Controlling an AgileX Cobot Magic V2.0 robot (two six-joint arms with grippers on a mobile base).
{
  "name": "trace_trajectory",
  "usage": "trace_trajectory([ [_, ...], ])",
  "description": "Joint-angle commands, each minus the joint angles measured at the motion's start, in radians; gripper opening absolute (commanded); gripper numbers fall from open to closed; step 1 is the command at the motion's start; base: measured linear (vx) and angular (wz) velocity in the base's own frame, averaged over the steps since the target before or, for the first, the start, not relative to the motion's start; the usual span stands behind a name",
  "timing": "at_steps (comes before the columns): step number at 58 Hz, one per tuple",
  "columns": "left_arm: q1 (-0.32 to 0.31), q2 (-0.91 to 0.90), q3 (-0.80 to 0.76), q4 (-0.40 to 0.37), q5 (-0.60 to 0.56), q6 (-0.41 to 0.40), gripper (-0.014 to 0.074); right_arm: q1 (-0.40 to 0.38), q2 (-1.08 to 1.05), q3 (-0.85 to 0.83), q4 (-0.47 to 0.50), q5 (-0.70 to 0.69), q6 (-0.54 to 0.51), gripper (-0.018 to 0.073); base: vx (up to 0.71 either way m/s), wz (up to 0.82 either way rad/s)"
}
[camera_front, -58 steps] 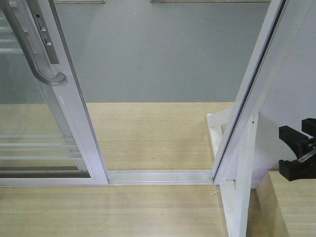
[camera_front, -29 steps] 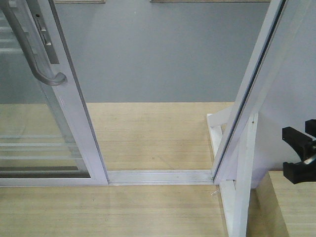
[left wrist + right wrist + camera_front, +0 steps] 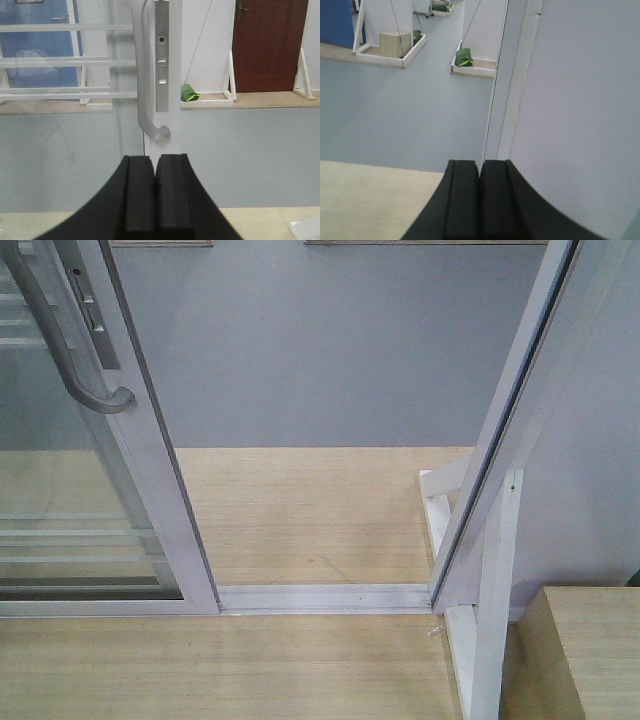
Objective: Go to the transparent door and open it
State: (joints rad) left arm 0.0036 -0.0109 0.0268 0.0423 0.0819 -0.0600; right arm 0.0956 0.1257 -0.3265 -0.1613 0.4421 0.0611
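in the left wrist view only, left gripper (image 3: pixel 155 187) faces handle (image 3: pixel 142 75).

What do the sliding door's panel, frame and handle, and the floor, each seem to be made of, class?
Transparent door: clear glass panel, since floor and bars show through; its frame looks like glossy white-painted metal. Handle: probably brushed grey metal, with a soft sheen. Floor: pale wood or laminate, going by its fine grain lines.
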Motion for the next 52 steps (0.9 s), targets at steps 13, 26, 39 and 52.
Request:
trace_trajectory([
  [13,-0.005,-0.013,0.032,-0.010,-0.082,0.001,-0.0006,-0.124,-0.125,0.301,0.109,-0.452,-0.020,-0.0008,0.00,0.00],
  [26,-0.005,-0.013,0.032,-0.010,-0.074,0.001,-0.0006,-0.105,-0.151,0.371,0.104,-0.350,0.014,-0.0008,0.00,0.00],
  [39,-0.005,-0.013,0.032,-0.010,-0.070,0.001,-0.0006,-0.102,-0.151,0.370,0.111,-0.350,0.016,-0.0008,0.00,0.00],
  [52,-0.005,-0.013,0.032,-0.010,-0.070,0.001,-0.0006,-0.103,-0.150,0.370,0.111,-0.350,0.016,-0.0008,0.00,0.00],
])
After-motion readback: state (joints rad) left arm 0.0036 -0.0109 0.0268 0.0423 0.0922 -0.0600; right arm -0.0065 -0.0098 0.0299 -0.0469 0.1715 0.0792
